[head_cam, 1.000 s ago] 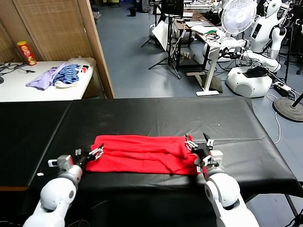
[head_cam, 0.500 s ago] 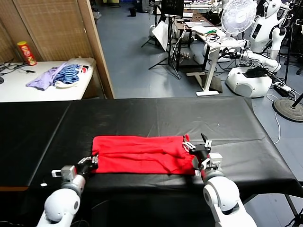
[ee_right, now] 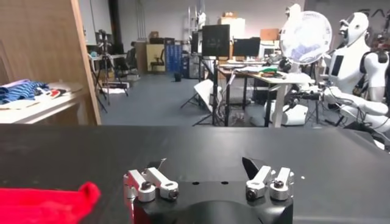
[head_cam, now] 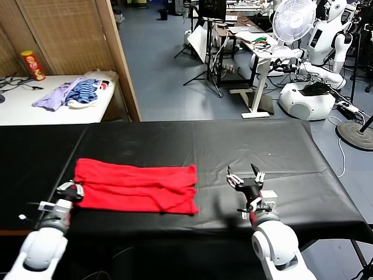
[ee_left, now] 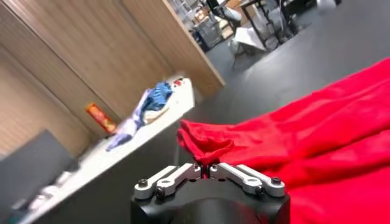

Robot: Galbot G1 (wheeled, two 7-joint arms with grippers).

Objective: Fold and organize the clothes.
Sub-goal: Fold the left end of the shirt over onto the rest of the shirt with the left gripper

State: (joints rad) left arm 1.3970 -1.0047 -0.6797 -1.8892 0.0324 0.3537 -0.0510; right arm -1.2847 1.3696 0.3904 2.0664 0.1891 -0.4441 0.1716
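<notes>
The clothes are one bright red T-shirt [head_cam: 135,188], folded into a long band on the black table [head_cam: 233,146], left of centre. My left gripper [head_cam: 71,190] is at the shirt's left end, near the table's front edge, shut on a pinch of red cloth. In the left wrist view the fabric [ee_left: 292,146] runs from between the closed left gripper [ee_left: 205,169] out across the table. My right gripper [head_cam: 245,177] stands open over bare table, well right of the shirt. The right wrist view shows the right gripper [ee_right: 201,170] holding nothing, with the shirt's corner [ee_right: 46,204] off to one side.
A white side table [head_cam: 17,108] at the back left carries a lilac and blue-striped garment heap [head_cam: 70,93] and a red can [head_cam: 32,65]. A wooden partition [head_cam: 119,64] stands behind the black table. Desks, a fan [head_cam: 294,20] and another robot [head_cam: 326,41] fill the far room.
My left gripper closed on the shirt's left end and pulled it leftward along the table. The shirt slid away from the right gripper, which stayed open and in place.
</notes>
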